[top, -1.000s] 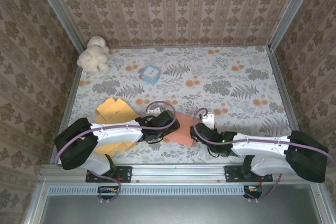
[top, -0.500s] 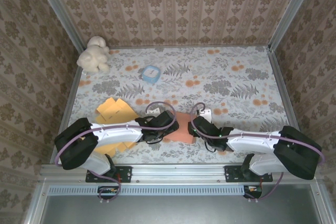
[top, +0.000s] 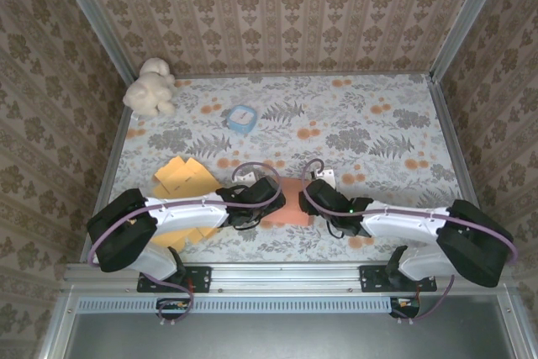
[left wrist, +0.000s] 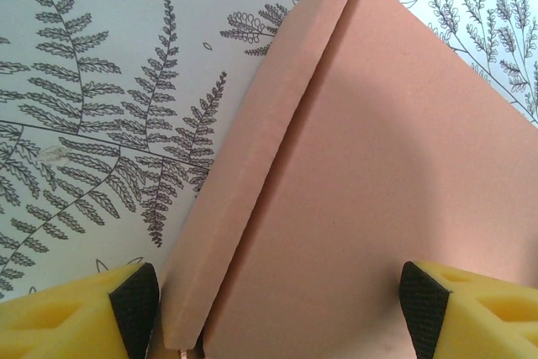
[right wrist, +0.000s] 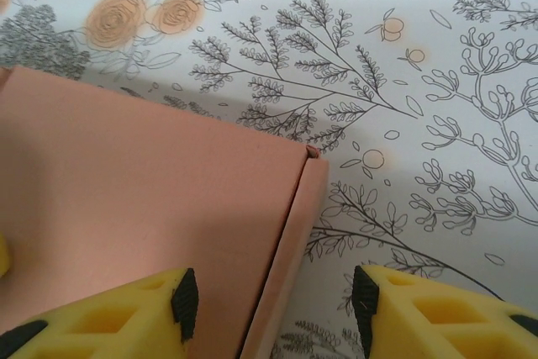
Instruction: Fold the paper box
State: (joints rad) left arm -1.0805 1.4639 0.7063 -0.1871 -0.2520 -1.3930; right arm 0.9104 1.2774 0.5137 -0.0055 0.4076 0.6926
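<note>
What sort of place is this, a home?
Probably a lab booth dressed as a home: wallpapered walls, metal frame, left robot arm and right robot arm bolted to the table.

There is one pink box (top: 292, 212), one blue object (top: 242, 118), one white plush (top: 150, 87), one pile of yellow sheets (top: 181, 178) too overlapped to count, and two arms, a left arm (top: 189, 212) and a right arm (top: 403, 226)

The right claw (right wrist: 274, 300) has moved in over the paper box (right wrist: 143, 199).
</note>
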